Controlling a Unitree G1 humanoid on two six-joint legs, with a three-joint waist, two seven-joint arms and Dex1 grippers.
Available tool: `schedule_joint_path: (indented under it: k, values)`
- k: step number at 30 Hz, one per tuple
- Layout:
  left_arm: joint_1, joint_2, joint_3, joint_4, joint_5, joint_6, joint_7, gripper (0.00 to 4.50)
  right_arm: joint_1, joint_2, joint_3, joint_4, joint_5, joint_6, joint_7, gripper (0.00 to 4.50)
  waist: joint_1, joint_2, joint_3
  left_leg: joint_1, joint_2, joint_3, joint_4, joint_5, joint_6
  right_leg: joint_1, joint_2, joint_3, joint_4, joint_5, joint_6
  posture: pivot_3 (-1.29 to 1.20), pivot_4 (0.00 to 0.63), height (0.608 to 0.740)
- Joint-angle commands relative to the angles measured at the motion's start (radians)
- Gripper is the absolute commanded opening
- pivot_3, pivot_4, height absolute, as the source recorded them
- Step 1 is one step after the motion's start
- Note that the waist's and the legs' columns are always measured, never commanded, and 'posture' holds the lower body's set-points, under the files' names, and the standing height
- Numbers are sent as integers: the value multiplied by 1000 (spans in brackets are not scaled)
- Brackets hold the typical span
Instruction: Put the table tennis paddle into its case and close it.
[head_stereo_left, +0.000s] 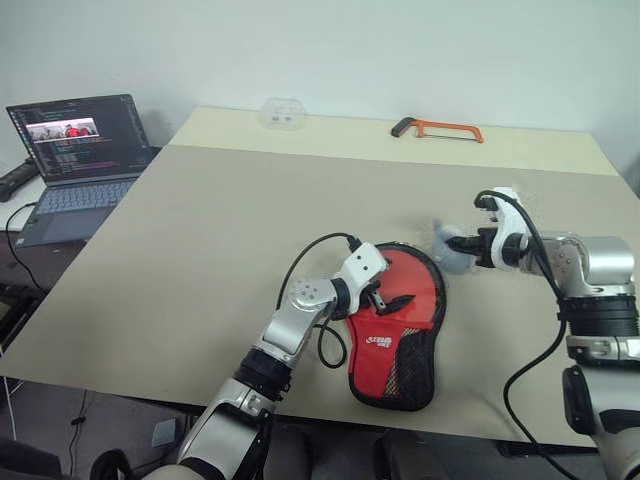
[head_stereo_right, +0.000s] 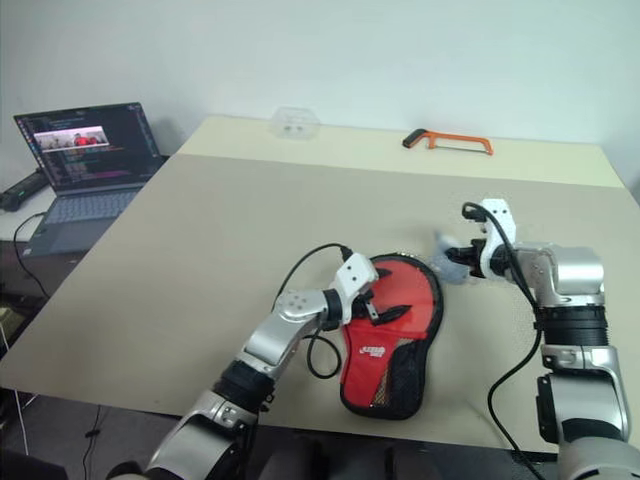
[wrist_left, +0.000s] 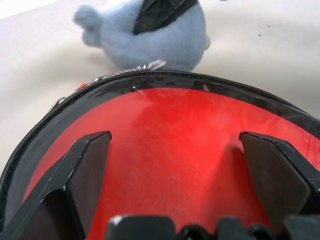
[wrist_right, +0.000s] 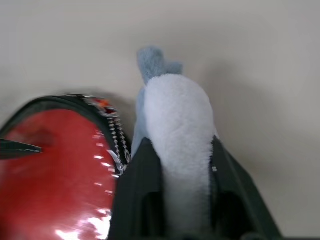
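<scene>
The case (head_stereo_left: 400, 335) lies flat near the table's front edge. It is red with black edging, a white logo and a black mesh pocket. My left gripper (head_stereo_left: 396, 302) hovers open over its round red part, and its fingers (wrist_left: 90, 165) spread wide above the red surface. A pale blue fluffy charm (wrist_right: 177, 120) hangs on a small chain from the case's zip at the far right rim. My right gripper (head_stereo_left: 458, 246) is shut on this charm (head_stereo_left: 446, 252). The table tennis paddle is hidden; whether it lies inside the case I cannot tell.
An orange-framed hacksaw (head_stereo_left: 440, 128) and a small clear plastic box (head_stereo_left: 281, 113) lie at the table's far edge. An open laptop (head_stereo_left: 80, 160) stands on a side table to the left. The case sits close to the table's front edge (head_stereo_left: 330, 415).
</scene>
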Motion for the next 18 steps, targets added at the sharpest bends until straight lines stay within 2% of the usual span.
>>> schedule_joint_path:
  k: [1, 11, 18]
  values:
    - [24, -10, -48, 44, 21, 23, -16, 4500, 4, -76, 20, 10, -64, -64, 1, 234, 0, 1, 0, 0, 0, 0, 0, 0, 0, 0, 0, 0, 0, 0, 0, 0, 150, 740]
    - [22, -22, -63, 60, 40, 15, -24, 4500, 59, -242, 108, 5, -148, -175, 106, 222, 17, 4, -2, -1, 0, 0, -2, 0, 0, 3, -1, 0, -8, 0, 0, 0, 150, 740]
    - [20, -8, -64, 75, 51, 10, -25, 4500, 256, -481, 191, -184, -169, -320, 363, 209, 28, 5, -3, -2, -1, 1, -2, -2, 3, 5, -2, -2, -13, 0, 1, 0, 150, 740]
